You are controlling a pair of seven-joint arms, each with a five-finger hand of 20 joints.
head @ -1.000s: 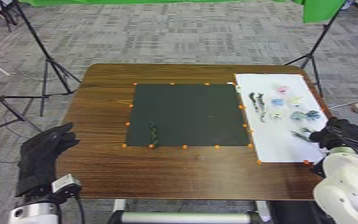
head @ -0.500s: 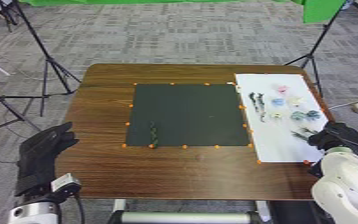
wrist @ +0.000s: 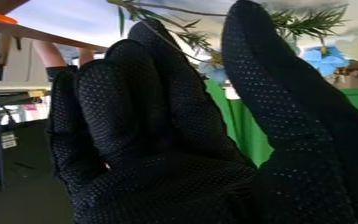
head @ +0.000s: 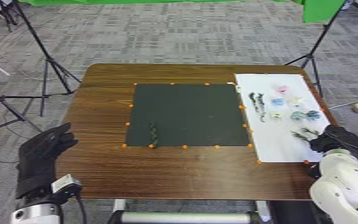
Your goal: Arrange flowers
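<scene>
Head view. One dark mat (head: 189, 107), bearing one green stem (head: 153, 134), laid lengthwise near its left side: I judge this the arrangement's beginning, with most of the work left. One white sheet (head: 280, 150), to the right of the mat, bearing the remaining stock: a pink flower (head: 282, 89), a light blue flower (head: 278, 101), other pale blooms (head: 298, 115), some dark twigs (head: 254, 101) and a leafy sprig (head: 301, 136), probably more than one, the greenery being small and blurred. One right hand (head: 340, 139), mine, at the sheet's right edge beside that greenery, my forearm coming in from the near right corner. One left hand (head: 44, 155), also mine, empty, relaxed, at the table's left edge.

Right wrist view. My right hand, half open: fingers bent, thumb apart, nothing gripped. Needle-leaved greenery (wrist: 309, 22) close by the fingertips; a blue bloom (wrist: 325, 61) beyond the thumb.
</scene>
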